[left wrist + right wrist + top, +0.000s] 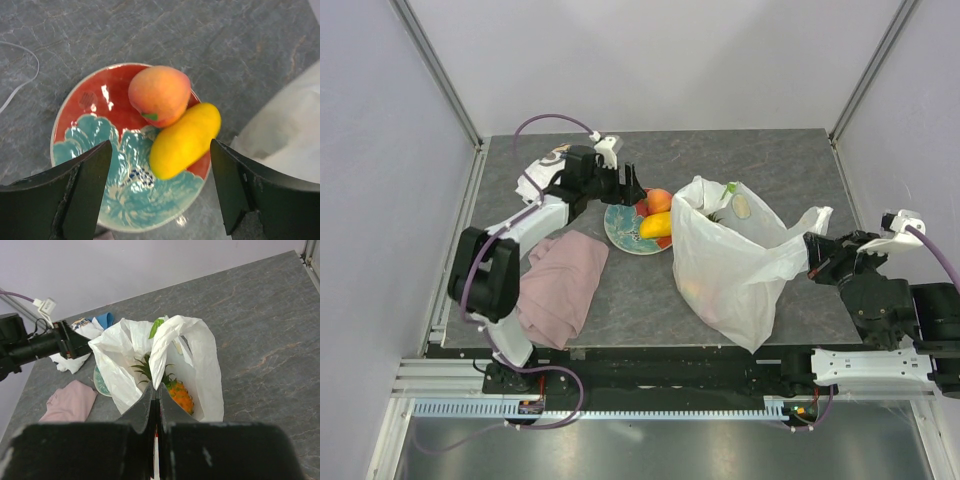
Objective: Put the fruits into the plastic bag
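Note:
The white plastic bag [730,255] stands open in the middle of the table, and it also shows in the right wrist view [200,360]. My right gripper [812,252] is shut on the bag's handle [162,355] and holds it up. An orange pineapple [179,394] with a green crown lies inside the bag. A peach-orange round fruit [160,95] and a yellow mango [185,140] lie on the red-and-teal plate [95,135]. My left gripper [160,190] is open above the plate, nothing between its jaws. The other mango and the red piece are hidden.
A pink cloth [560,285] lies left of the bag, near the front. A white folded cloth [535,180] lies under the left arm at the back left. Grey table top [800,165] shows behind and right of the bag.

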Tool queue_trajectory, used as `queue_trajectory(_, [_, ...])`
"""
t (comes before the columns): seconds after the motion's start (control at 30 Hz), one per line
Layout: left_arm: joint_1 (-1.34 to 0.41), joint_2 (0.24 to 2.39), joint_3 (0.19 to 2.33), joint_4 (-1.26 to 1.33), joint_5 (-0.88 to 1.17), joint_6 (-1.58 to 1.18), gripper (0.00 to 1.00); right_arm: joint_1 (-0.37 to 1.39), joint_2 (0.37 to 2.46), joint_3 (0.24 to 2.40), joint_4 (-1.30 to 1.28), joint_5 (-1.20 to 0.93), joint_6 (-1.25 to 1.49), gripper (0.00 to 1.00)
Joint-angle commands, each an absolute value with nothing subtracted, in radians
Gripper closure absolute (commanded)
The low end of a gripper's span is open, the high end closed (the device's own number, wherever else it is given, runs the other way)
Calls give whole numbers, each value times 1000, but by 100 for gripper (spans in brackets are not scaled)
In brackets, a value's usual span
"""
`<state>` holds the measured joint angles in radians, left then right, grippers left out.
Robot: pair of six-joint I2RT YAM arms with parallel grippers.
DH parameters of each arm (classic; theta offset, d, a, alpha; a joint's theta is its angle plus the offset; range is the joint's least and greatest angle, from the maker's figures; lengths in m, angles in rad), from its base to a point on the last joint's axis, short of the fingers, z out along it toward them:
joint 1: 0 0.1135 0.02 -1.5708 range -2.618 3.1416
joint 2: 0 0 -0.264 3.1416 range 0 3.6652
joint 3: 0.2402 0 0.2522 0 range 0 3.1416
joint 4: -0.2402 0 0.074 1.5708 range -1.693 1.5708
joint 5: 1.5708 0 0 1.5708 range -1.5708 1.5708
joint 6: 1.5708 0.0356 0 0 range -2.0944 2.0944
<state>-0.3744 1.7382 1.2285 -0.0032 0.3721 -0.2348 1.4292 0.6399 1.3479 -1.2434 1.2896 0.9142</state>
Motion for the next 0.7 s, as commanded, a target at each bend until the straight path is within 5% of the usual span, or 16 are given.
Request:
queue_trajectory(0.0, [-374,1831,1365,80,397,-226,14,1430,663,1378,-1266,1324,933,100])
queue_trajectory(0.67, [-399,2111,1549,81,543,-253,13,1430,664,1367,-1281,1319,960,100])
